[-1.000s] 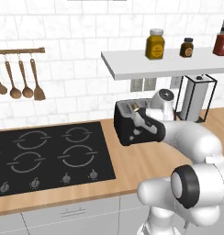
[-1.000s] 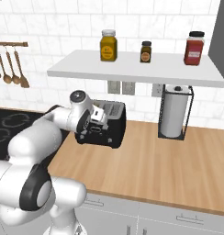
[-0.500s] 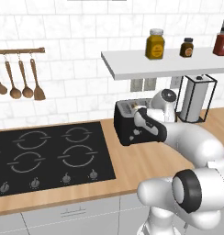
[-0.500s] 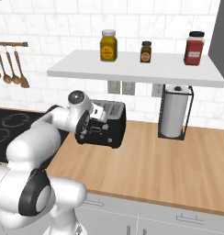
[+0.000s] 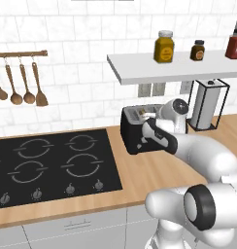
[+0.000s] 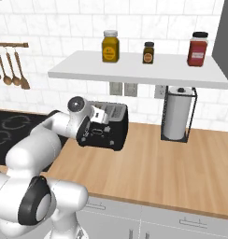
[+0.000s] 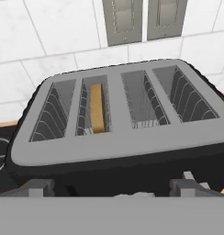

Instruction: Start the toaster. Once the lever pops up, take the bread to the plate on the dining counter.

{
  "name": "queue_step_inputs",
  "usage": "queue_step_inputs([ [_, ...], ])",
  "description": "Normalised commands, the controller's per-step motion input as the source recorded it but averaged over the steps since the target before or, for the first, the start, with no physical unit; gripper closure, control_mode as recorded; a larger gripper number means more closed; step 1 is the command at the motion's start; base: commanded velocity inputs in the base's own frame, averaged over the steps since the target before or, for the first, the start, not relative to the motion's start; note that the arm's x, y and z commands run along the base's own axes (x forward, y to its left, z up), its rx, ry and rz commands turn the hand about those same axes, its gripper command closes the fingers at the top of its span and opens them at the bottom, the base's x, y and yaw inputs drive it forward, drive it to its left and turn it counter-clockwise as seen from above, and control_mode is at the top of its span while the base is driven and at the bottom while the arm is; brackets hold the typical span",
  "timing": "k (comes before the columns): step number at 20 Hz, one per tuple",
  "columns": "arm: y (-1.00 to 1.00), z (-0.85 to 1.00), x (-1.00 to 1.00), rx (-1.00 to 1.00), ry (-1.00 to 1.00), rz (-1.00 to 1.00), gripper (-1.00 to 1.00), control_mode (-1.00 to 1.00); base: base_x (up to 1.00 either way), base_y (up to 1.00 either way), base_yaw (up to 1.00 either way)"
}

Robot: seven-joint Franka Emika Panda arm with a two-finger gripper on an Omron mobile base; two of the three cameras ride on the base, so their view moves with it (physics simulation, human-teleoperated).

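Toaster (image 5: 135, 133) on wall counter (image 5: 154, 172) between hob (image 5: 47, 163) and paper towel roll (image 6: 176, 114). Base views: gripper (image 6: 101, 116) at toaster's front top edge, slots partly hidden. Hand view: bread (image 7: 97, 108) upright, low in second slot from left; fingers (image 7: 36, 187) spread wide, holding nothing.

The wooden surface (image 6: 172, 163) carries the black toaster (image 6: 111, 133), a black hob (image 5: 47, 165) and a paper-towel stand (image 6: 178, 114); the shelf (image 6: 134, 70) above bears three jars.

one toaster (image 7: 118, 137), one bread slice (image 7: 97, 108), three jars (image 6: 110, 46)
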Motion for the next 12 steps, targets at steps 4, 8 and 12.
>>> queue_step_inputs([
  [4,0.00,0.05,0.02,0.00,0.00,0.00,-1.00,-1.00,0.00,0.00,0.00],
  [8,0.00,0.03,0.05,0.00,0.00,0.00,-1.00,-1.00,0.00,0.00,0.00],
  [12,0.00,0.09,0.00,0.00,0.00,0.00,-1.00,-1.00,0.00,0.00,0.00],
])
